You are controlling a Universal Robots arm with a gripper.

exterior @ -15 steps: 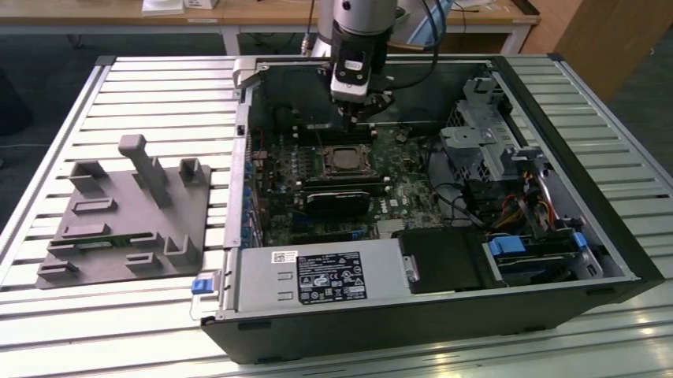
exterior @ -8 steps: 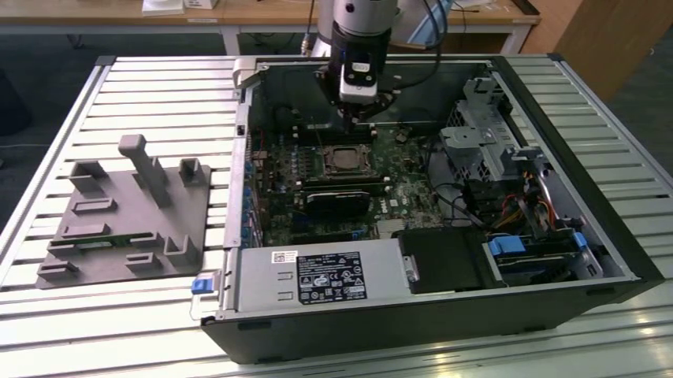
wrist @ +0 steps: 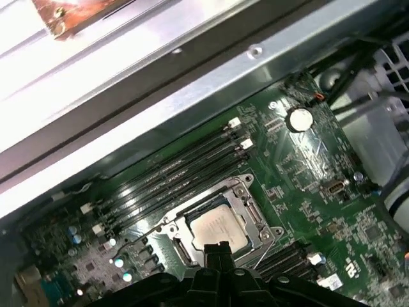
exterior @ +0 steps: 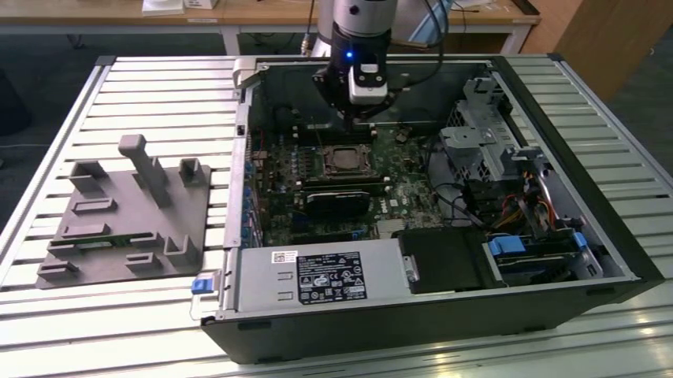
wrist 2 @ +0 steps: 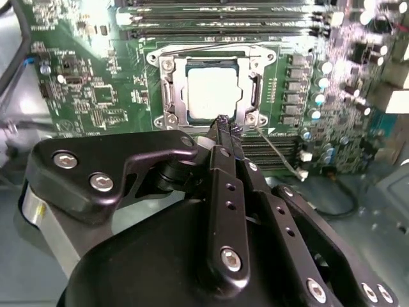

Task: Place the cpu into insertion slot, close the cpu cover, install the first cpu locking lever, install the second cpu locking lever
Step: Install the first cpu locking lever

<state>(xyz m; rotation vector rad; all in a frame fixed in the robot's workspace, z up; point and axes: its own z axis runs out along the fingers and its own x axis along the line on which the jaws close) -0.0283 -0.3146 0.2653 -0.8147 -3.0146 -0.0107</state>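
Chip (wrist 2: 214, 89) seated, cover (wrist 2: 169, 80) down.
Your tool (wrist 2: 222, 123), tips together, hovers just beside it; one lever (wrist 2: 278, 151) looks loose.

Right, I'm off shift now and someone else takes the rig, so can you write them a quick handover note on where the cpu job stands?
The gripper is shut and holds nothing, with its tips at the edge of the cpu cover.
The cpu sits in the insertion slot, and the cover lies flat over it.
Done: cpu placed and, by the look of it, cover closed.
Left: one thin wire lever angles away from the socket, apparently unlatched. I cannot tell the second lever's state.
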